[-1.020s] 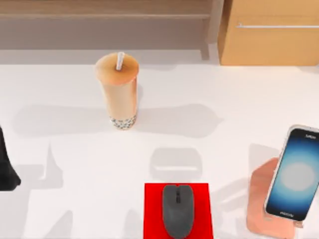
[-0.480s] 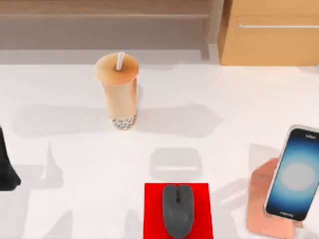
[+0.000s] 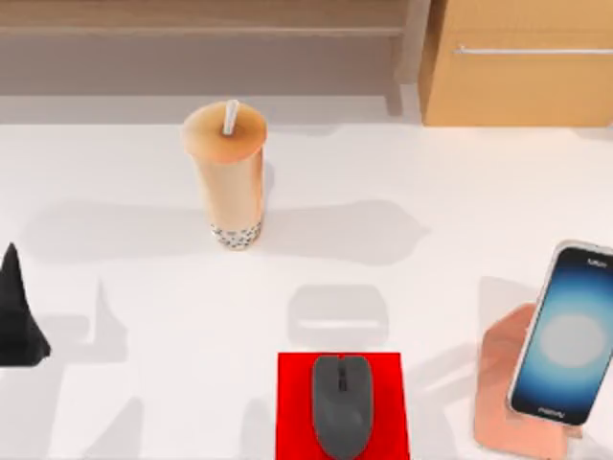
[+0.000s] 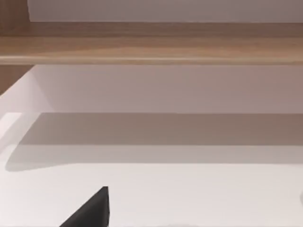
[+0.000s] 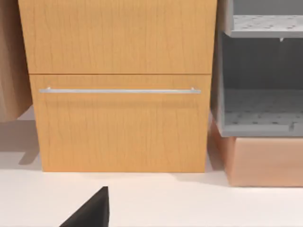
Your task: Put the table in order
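1. The white bench [image 3: 460, 172] is spreading across nearly the whole top view, from the left edge to the right edge, below the wooden furniture along the upper part of the frame.
2. A bubble tea cup [image 3: 228, 177] with a straw is standing upright in the upper left-centre of the frame, dark pearls showing at its base.
3. A grey mouse [image 3: 342, 404] is lying on a red mat [image 3: 292, 412] at the bottom centre.
4. A phone [image 3: 565, 331] is leaning on a pink stand [image 3: 498, 383] at the lower right, screen lit.
5. A wooden cabinet [image 3: 517, 86] with a metal bar handle [image 3: 532, 50] is sitting at the upper right; the right wrist view is facing its front [image 5: 118, 123] squarely.
6. The left tool [image 3: 17, 311] is poking in as a dark shape at the left edge, mid-height, well apart from the cup; whether it is open or closed, I cannot tell.
7. The right tool [image 5: 90, 210] is showing as a dark wedge low in its wrist view; its state I cannot tell either.
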